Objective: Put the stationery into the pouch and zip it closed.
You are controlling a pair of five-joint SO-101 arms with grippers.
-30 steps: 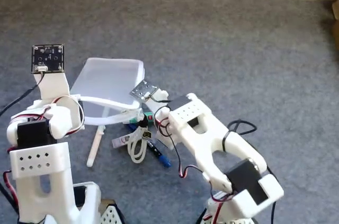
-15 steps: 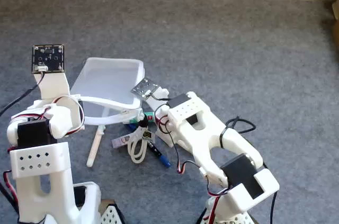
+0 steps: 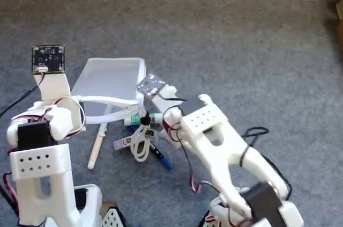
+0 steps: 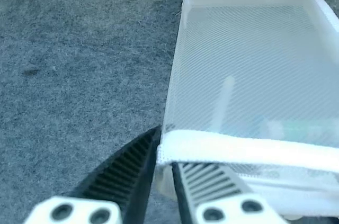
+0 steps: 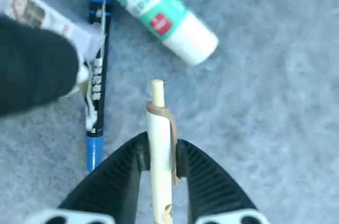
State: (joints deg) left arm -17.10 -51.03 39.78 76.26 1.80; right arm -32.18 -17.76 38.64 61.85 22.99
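Inside my right gripper (image 5: pixel 159 143), clamped, sits a cream clipped pen (image 5: pixel 157 118); I'd feed it tip-first into the white mesh pouch (image 4: pixel 249 49) whose rim my left gripper (image 4: pixel 165 152) pinches.

The glue stick (image 5: pixel 151 9), blue pen (image 5: pixel 96 91) and a white looped cord (image 3: pixel 140 149) crowd the pouch (image 3: pixel 110 79) mouth; the grey carpet (image 3: pixel 241 39) beyond seems open for passage.

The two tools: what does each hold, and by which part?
The left tool grips the pouch by its open rim; the right tool grips a cream pen at its clip end.
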